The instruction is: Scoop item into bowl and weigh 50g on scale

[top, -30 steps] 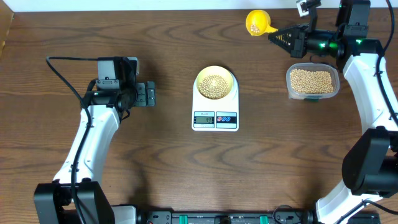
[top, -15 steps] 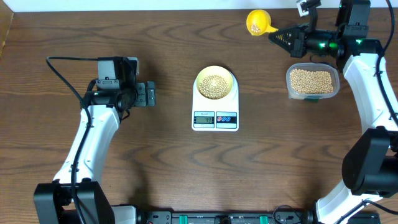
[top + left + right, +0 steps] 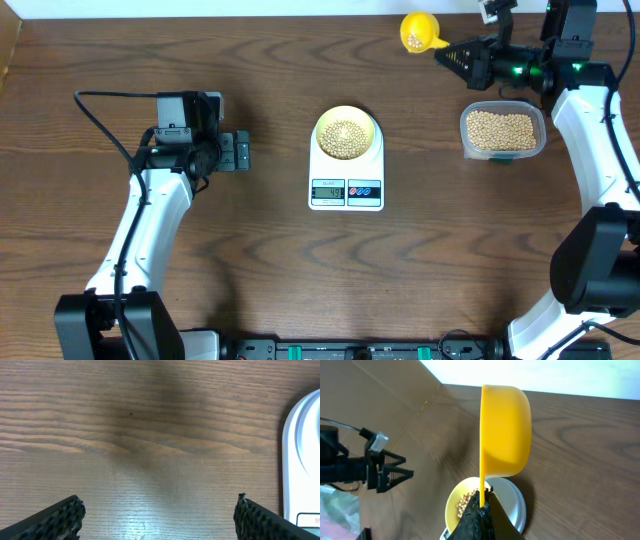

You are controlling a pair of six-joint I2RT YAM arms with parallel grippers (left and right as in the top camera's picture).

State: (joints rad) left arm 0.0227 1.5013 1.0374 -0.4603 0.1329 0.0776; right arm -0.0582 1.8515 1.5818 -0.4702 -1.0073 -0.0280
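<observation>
The pale yellow-green bowl (image 3: 347,133) (image 3: 465,504) sits on the white scale (image 3: 346,170) at the table's middle, with tan beans (image 3: 346,137) (image 3: 466,501) heaped in it. My right gripper (image 3: 449,50) (image 3: 482,494) is shut on the handle of a small yellow scoop (image 3: 417,32) (image 3: 504,430), held near the table's far edge with a few beans in its cup. A clear tub (image 3: 503,131) full of beans stands right of the scale. My left gripper (image 3: 243,152) (image 3: 159,510) rests open left of the scale, nothing between its fingers. The scale's edge (image 3: 300,465) shows in the left wrist view.
The left arm's black cable (image 3: 100,120) loops over the table at the left. The right arm (image 3: 590,110) reaches along the right side beside the tub. A white wall meets the table's far edge (image 3: 300,18).
The right gripper and the scoop have drifted slightly right and toward the far edge. The left arm has not moved.
</observation>
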